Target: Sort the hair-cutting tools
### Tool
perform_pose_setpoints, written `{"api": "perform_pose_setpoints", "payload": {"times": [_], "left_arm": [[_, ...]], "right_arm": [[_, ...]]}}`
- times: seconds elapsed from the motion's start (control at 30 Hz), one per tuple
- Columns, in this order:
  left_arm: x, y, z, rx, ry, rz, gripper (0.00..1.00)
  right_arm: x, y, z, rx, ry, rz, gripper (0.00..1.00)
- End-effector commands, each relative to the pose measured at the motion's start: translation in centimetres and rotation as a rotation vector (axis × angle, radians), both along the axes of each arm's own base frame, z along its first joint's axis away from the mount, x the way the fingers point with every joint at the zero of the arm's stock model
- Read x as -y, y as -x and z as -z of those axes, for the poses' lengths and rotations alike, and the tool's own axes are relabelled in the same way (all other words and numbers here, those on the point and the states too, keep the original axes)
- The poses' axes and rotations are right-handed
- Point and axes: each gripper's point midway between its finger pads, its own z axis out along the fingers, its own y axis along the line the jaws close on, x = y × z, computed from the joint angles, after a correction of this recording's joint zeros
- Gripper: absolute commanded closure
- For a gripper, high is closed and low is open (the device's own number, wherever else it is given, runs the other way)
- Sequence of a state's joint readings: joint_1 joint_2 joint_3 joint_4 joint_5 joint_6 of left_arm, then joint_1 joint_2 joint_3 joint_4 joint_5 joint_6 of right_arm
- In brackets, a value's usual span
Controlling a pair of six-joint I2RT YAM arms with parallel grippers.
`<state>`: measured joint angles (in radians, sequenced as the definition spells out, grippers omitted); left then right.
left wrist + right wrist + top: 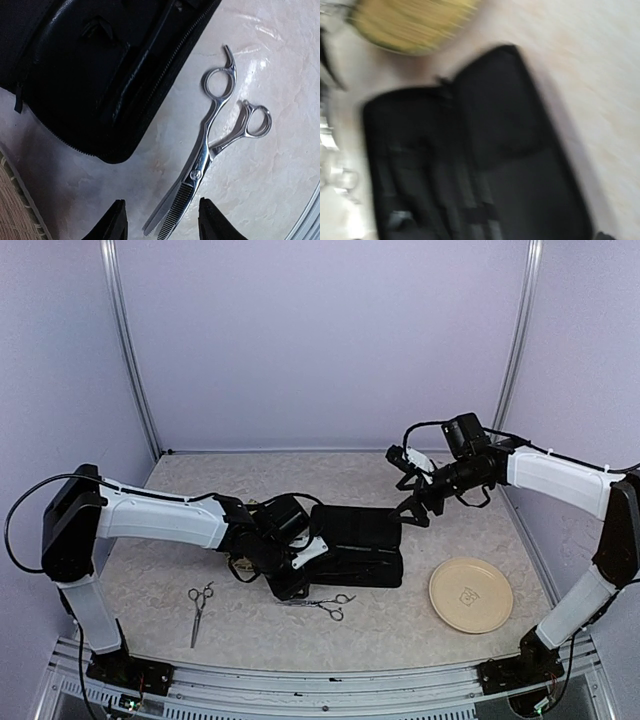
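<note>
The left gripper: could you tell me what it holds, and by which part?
Nothing: the left gripper is open, straddling the blade tips of the slim silver metal scissors on the table.

No legible text anywhere. The tan plate (492,608) had a small square mark at its centre, too small to read.

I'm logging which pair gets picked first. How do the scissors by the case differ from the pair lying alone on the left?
The scissors by the case lie crosswise, rings to the right. The lone scissors lie near-to-far, rings at the far end. The first pair sits beside the black case, blade tips between the fingers of the open left gripper, while the lone scissors lie apart from both arms. Both are slim, silver and ring-handled.
</note>
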<state>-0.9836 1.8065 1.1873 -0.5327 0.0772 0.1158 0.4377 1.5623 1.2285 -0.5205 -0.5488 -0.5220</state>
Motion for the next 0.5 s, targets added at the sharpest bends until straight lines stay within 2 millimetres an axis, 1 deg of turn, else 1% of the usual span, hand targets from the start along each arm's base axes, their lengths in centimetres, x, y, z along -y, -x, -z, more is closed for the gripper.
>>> {"api": "perform_pose_setpoints", "payload": {"times": [0.0, 0.07, 0.1, 0.2, 0.27, 0.37, 0.43, 0.47], "left_arm": [[-1.2, 0.3, 1.2, 0.034, -0.085, 0.102, 0.52], [-1.6, 0.2, 1.8, 0.028, -0.106, 0.098, 0.51], [-1.8, 0.2, 2.0, 0.011, -0.106, 0.097, 0.51], [-1.8, 0.4, 2.7, -0.017, -0.122, 0.106, 0.52], [-1.9, 0.4, 3.2, -0.015, -0.140, 0.118, 0.52], [-2.4, 0.7, 4.2, -0.028, -0.165, 0.134, 0.53], [-2.8, 0.8, 4.9, -0.034, -0.188, 0.132, 0.55], [-2.9, 0.9, 5.2, -0.043, -0.198, 0.131, 0.56]], "right_arm": [[-1.5, 2.8, -2.5, -0.019, -0.129, -0.135, 0.00], [-1.3, 2.4, -2.1, -0.020, -0.103, -0.128, 0.00], [-1.3, 2.5, -2.3, -0.012, -0.101, -0.136, 0.00], [-1.6, 2.8, -3.2, 0.010, -0.111, -0.180, 0.00], [-1.9, 2.4, -4.0, 0.018, -0.111, -0.192, 0.00], [-2.1, 1.9, -4.4, 0.018, -0.100, -0.200, 0.00], [-2.1, 1.6, -5.7, 0.055, -0.111, -0.198, 0.00], [-2.0, 1.4, -6.8, 0.100, -0.108, -0.202, 0.00]]}}
